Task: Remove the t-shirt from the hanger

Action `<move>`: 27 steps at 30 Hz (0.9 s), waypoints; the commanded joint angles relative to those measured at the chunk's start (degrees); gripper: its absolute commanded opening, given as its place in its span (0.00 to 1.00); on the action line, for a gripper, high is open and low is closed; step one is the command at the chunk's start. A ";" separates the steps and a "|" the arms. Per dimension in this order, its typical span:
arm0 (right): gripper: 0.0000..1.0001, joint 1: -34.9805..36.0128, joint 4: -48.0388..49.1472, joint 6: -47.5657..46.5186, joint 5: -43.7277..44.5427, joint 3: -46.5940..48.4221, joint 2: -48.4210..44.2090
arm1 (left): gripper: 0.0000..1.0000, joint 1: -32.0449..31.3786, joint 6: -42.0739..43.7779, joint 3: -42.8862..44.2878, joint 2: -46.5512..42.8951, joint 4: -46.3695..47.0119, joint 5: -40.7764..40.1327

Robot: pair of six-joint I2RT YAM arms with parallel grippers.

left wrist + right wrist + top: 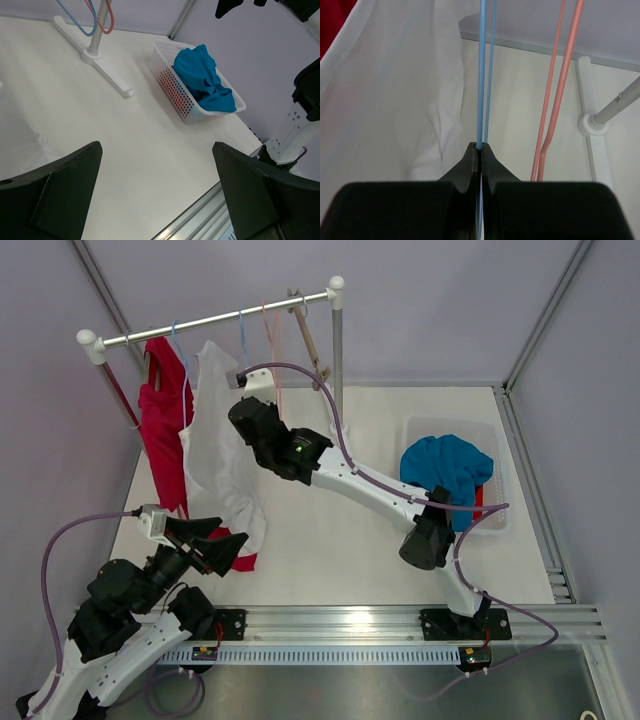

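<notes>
Right gripper (480, 150) pinched shut on the blue hanger (481, 75); white t-shirt (395, 100) drapes just left (left gripper (155, 165), wide open and empty, is nearer its hem).

Bright, even, diffuse light; shadows faint and soft. White worktop (330, 540) nearly washed out. Glare patch on metal rail (350, 618), right of left pincer (232, 530). Wrist view: right pincer (480, 150) dark and soft-edged close to the lens. Blue hanger (481, 75) just above it is sharp.

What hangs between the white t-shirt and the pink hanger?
A blue hanger, pinched by the right gripper, hangs between the white t-shirt and the pink hanger; the right wrist view shows it.
</notes>
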 commanded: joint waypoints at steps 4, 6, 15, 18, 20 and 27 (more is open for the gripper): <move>0.29 0.05 2.91 0.38 -0.10 -5.86 -6.69 | 0.99 0.05 0.70 -0.12 -8.37 1.30 -0.80; 0.53 0.49 4.05 0.64 -0.10 -8.25 -9.08 | 0.99 0.05 0.70 -0.12 -8.99 1.21 -1.42; 0.83 6.90 6.43 -3.49 1.13 -14.76 -20.15 | 0.99 0.14 2.10 0.67 -9.43 1.12 -0.02; 0.78 8.05 8.18 -2.79 -5.09 -15.38 -21.04 | 0.99 0.14 2.55 0.85 -9.43 1.21 0.78; 0.77 8.66 8.63 -2.79 -9.84 -13.19 -19.82 | 0.99 0.14 2.72 0.93 -9.35 1.38 1.13; 0.77 8.93 8.19 -6.30 -21.37 1.30 -6.57 | 0.99 0.14 3.60 10.67 -5.14 1.65 4.64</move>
